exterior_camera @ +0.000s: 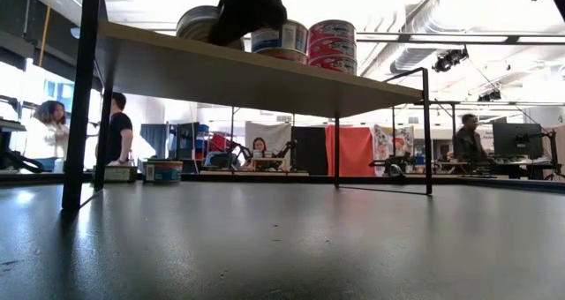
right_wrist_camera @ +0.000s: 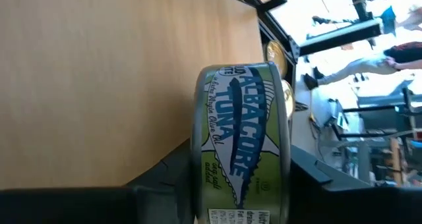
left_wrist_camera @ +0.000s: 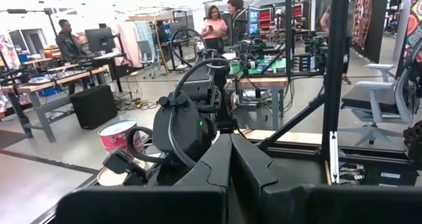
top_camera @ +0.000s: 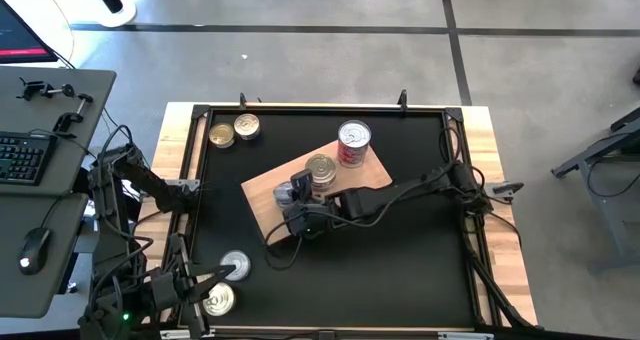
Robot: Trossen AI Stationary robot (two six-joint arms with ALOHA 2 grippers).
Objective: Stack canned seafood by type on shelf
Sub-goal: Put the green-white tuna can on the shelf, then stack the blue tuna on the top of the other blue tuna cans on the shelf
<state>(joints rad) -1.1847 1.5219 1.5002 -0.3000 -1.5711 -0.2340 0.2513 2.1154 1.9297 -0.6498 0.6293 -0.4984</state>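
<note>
Right gripper (top_camera: 290, 195) straddles green tuna tin (right_wrist_camera: 241, 145) on shelf (top_camera: 262, 195).

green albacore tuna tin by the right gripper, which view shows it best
The right wrist view: the green albacore tuna tin fills the frame, label readable, on the shelf between the right gripper fingers. The high view shows only its silver top beside the gripper. The low view partly hides it behind the arm. The left wrist view misses it.
</note>
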